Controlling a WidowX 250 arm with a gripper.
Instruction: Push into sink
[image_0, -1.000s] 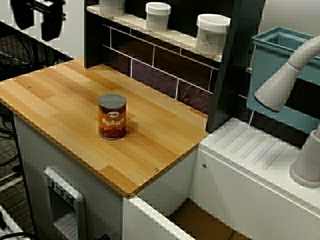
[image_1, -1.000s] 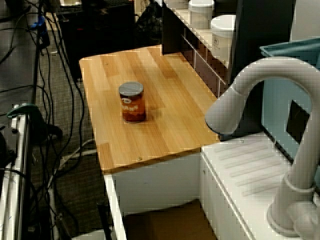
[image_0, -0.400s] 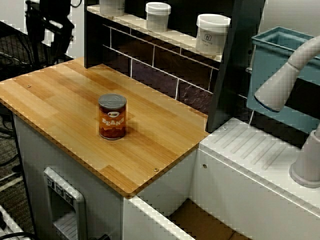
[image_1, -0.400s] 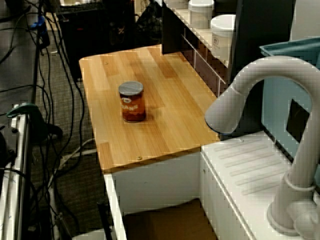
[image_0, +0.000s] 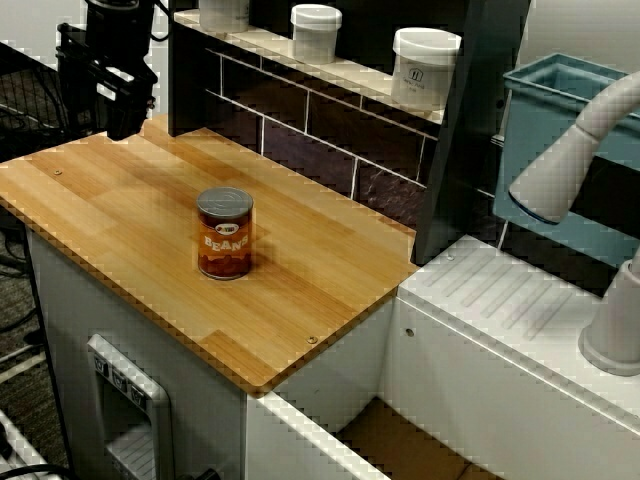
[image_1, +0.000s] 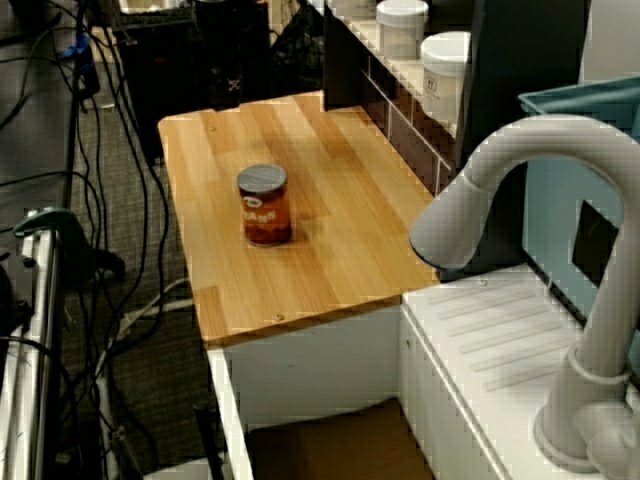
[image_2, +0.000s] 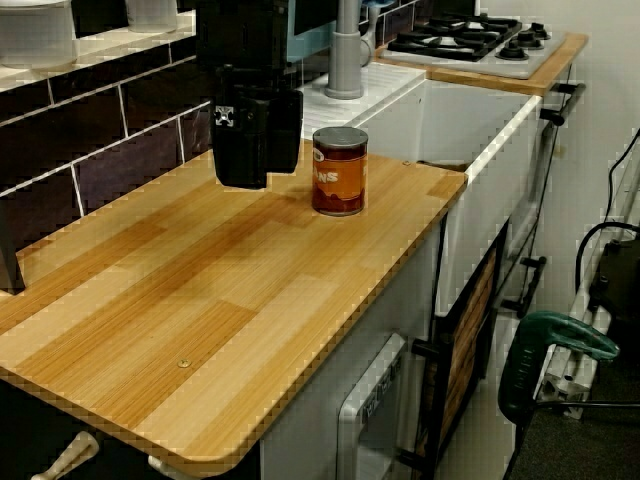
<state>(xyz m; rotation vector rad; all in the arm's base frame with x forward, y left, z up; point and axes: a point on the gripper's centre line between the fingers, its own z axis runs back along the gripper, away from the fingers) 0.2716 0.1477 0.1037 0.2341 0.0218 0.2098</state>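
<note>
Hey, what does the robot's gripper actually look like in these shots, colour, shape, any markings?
The gripper is matte black and boxy, a blocky rectangular body. In the view along the counter it carries a small white square marker with a black pattern. In the view from the front corner it shows dark fingers and a black cable above.

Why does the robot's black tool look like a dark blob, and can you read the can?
From the far end, the tool is dark against the wood, its shape hard to make out; from the front, the can reads BEANS; beside the tap, the label is too blurred.
</note>
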